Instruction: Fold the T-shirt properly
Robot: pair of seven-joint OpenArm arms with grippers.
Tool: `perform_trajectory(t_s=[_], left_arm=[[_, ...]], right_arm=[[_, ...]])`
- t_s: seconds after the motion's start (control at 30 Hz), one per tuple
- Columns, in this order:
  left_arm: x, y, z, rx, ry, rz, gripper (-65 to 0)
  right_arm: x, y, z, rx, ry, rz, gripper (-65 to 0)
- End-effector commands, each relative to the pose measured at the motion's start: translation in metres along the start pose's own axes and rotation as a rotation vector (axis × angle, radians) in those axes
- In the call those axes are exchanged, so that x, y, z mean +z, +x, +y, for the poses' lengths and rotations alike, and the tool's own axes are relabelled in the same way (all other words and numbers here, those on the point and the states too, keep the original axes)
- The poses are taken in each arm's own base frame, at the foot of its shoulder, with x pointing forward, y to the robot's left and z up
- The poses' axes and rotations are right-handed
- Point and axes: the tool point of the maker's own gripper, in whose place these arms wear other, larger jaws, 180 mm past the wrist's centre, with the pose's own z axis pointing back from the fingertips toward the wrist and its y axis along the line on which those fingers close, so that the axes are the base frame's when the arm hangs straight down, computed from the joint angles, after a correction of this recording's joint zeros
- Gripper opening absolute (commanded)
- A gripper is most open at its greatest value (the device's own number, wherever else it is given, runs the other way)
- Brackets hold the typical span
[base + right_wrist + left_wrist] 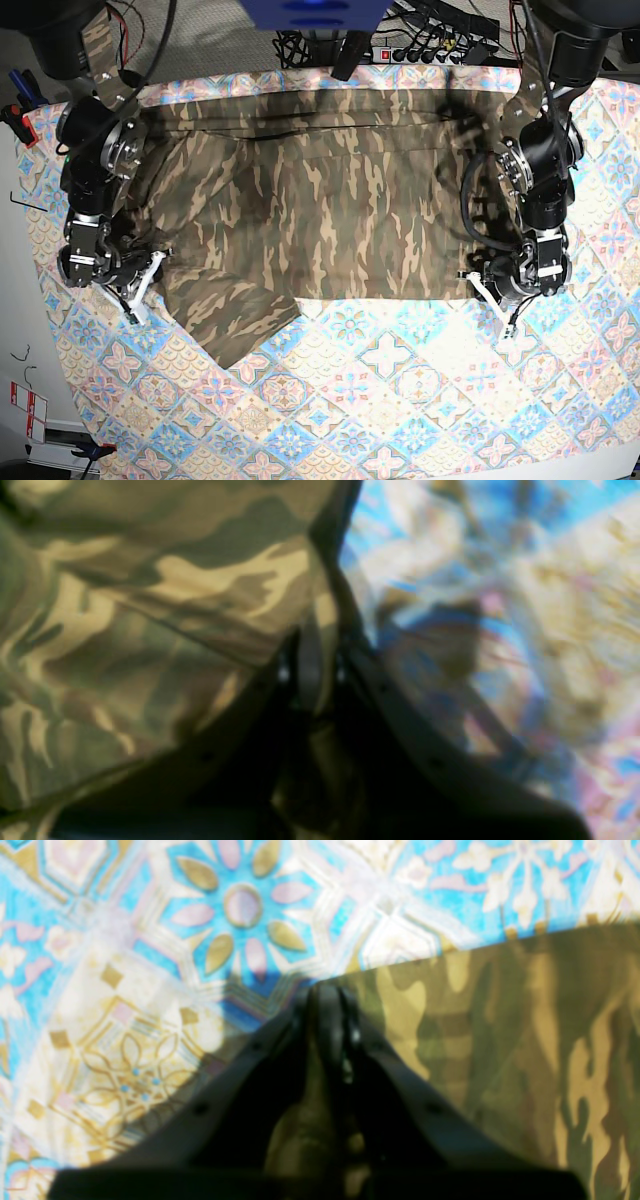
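The camouflage T-shirt [330, 210] lies spread flat on the tile-patterned tablecloth [400, 400], with one sleeve [235, 320] sticking out toward the front left. My left gripper [478, 283] is at the shirt's front right corner. In the left wrist view its jaws [327, 995] are shut on the shirt's edge [500, 1030]. My right gripper [160, 262] is at the shirt's left side by the sleeve. In the right wrist view it [310, 650] is shut on a pinch of the shirt's fabric [150, 605], which is slightly lifted and creased.
A power strip with cables [430, 50] lies beside the table's left edge. The table's left edge runs close to the right arm's base [20, 250]. Bare tablecloth shows in front of the shirt and in both wrist views [150, 965] [525, 605].
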Motion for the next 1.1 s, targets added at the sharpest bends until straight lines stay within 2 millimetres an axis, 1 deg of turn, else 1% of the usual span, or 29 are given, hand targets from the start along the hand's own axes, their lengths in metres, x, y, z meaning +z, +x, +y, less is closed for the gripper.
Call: perform_trajectory(t_s=[0.0, 0.07, 0.17, 0.23, 0.3, 0.33, 0.37, 0.4, 0.5, 0.53, 0.57, 0.6, 0.67, 0.73, 0.8, 0.9, 0.93, 0.97, 1.03, 1.07], left_arm=[[-0.009, 0.004, -0.039, -0.014, -0.123, 0.011, -65.0], [-0.01, 0.01, -0.044, -0.016, -0.131, -0.001, -65.0], [-0.01, 0.012, -0.046, -0.02, -0.134, 0.001, -65.0], [-0.011, 0.006, -0.046, -0.018, -0.136, 0.014, -65.0], [-0.012, -0.011, -0.045, -0.01, -0.135, 0.061, -65.0], [-0.011, -0.014, -0.044, -0.011, -0.132, 0.076, -65.0], [-0.01, -0.015, -0.04, -0.016, -0.122, 0.083, -65.0], [-0.008, -0.019, -0.036, -0.021, -0.109, 0.093, -65.0], [0.004, -0.027, -0.015, -0.057, -0.03, 0.102, -65.0], [0.009, -0.026, -0.007, -0.072, 0.002, 0.097, -65.0], [0.015, -0.027, -0.001, -0.089, 0.031, 0.097, -65.0], [0.02, -0.03, 0.005, -0.104, 0.06, 0.101, -65.0], [0.037, -0.028, 0.018, -0.142, 0.132, 0.103, -65.0], [0.05, -0.027, 0.028, -0.163, 0.184, 0.11, -65.0], [0.06, -0.027, 0.034, -0.176, 0.218, 0.12, -65.0], [0.067, -0.026, 0.041, -0.185, 0.245, 0.128, -65.0], [0.067, -0.03, 0.04, -0.183, 0.244, 0.134, -65.0], [0.068, -0.03, 0.041, -0.185, 0.248, 0.134, -65.0], [0.071, -0.028, 0.042, -0.193, 0.261, 0.125, -65.0], [0.072, -0.032, 0.042, -0.193, 0.264, 0.127, -65.0]], right_arm=[[0.014, 0.022, -0.02, -0.004, -0.049, -0.047, -64.6], [0.018, 0.023, -0.027, -0.032, -0.062, -0.051, -64.6], [0.026, 0.026, -0.036, -0.051, -0.087, -0.059, -64.6], [0.032, 0.027, -0.042, -0.039, -0.114, -0.045, -64.6], [0.041, 0.033, -0.05, -0.027, -0.145, -0.055, -64.6], [0.044, 0.034, -0.053, -0.022, -0.157, -0.058, -64.6], [0.044, 0.029, -0.053, -0.02, -0.164, -0.053, -64.6], [0.044, 0.02, -0.054, -0.018, -0.171, -0.04, -64.6], [0.048, -0.003, -0.057, -0.005, -0.204, 0.002, -64.6], [0.05, -0.009, -0.059, -0.003, -0.215, 0.021, -64.6], [0.054, -0.01, -0.061, -0.001, -0.229, 0.03, -64.6], [0.059, -0.007, -0.064, 0.006, -0.248, 0.028, -64.6], [0.074, 0.001, -0.073, 0.023, -0.298, 0.02, -64.6], [0.078, -0.013, -0.074, 0.03, -0.32, 0.055, -64.6], [0.088, -0.016, -0.078, 0.043, -0.353, 0.062, -64.6], [0.097, -0.024, -0.081, 0.058, -0.387, 0.075, -64.6], [0.098, -0.026, -0.08, 0.062, -0.392, 0.075, -64.6], [0.098, -0.026, -0.077, 0.065, -0.393, 0.071, -64.6], [0.104, -0.025, -0.077, 0.076, -0.411, 0.061, -64.6], [0.105, -0.027, -0.076, 0.08, -0.415, 0.062, -64.6]])
